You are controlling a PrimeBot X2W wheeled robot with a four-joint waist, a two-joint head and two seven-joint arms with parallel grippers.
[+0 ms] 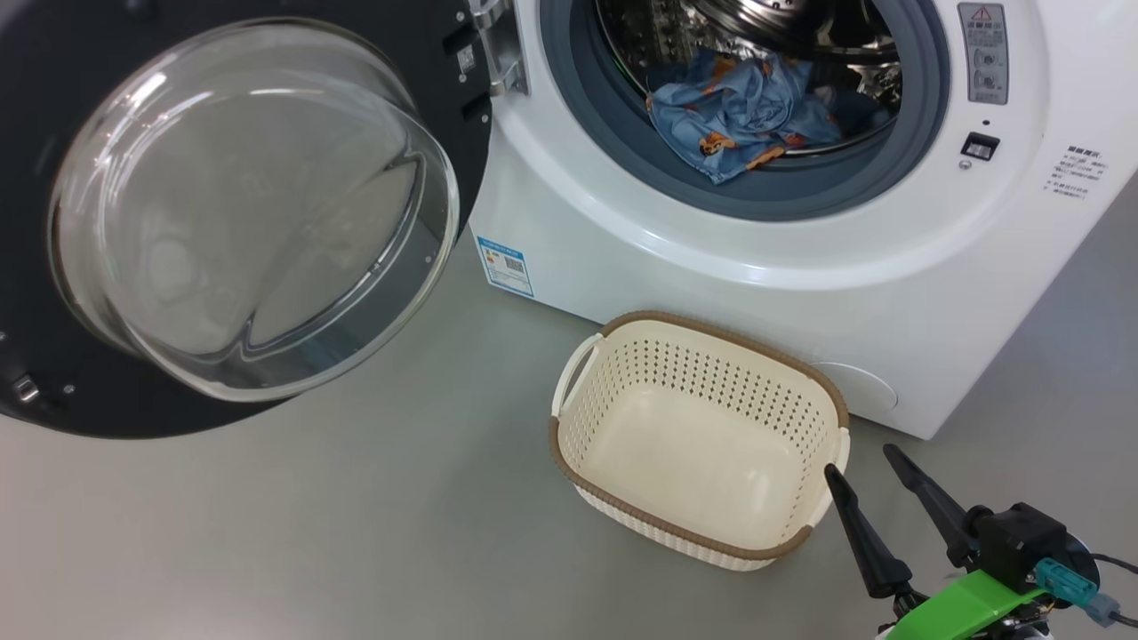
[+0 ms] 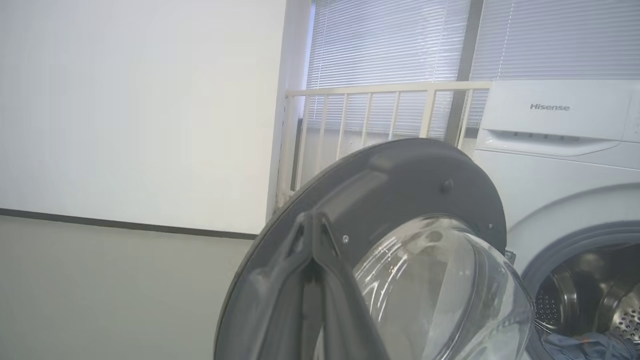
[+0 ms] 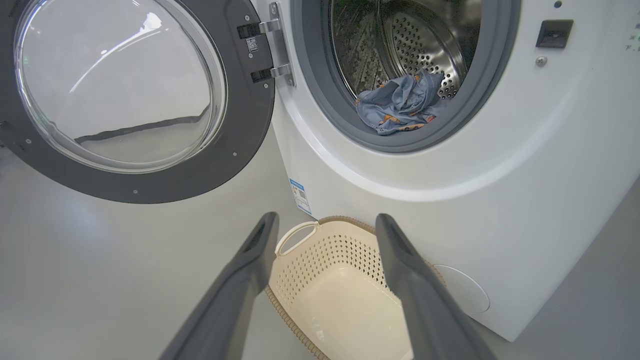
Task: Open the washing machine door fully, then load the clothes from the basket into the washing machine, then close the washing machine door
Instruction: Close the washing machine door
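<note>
The washing machine door point(image 1: 249, 204) stands swung wide open to the left, its clear glass bowl facing me. The clothes point(image 1: 738, 116), light blue with orange figures, lie in the steel drum of the washing machine point(image 1: 711, 267), one fold resting on the grey rubber ring. The cream basket point(image 1: 711, 382) sits on the floor before the machine with nothing in it. My right gripper point(image 1: 867, 467) is open just right of the basket; its wrist view looks between the spread fingers point(image 3: 260, 250) onto the basket point(image 3: 330, 260). My left gripper point(image 2: 311, 225) is shut, tips before the door's rim point(image 2: 400, 185); contact cannot be told.
A blue label sticker point(image 1: 505, 265) marks the machine's lower left front. Grey floor point(image 1: 356, 516) spreads left of the basket, under the open door. In the left wrist view a white railing point(image 2: 380, 110) and window blinds stand behind the door, with a white wall point(image 2: 140, 100) to their left.
</note>
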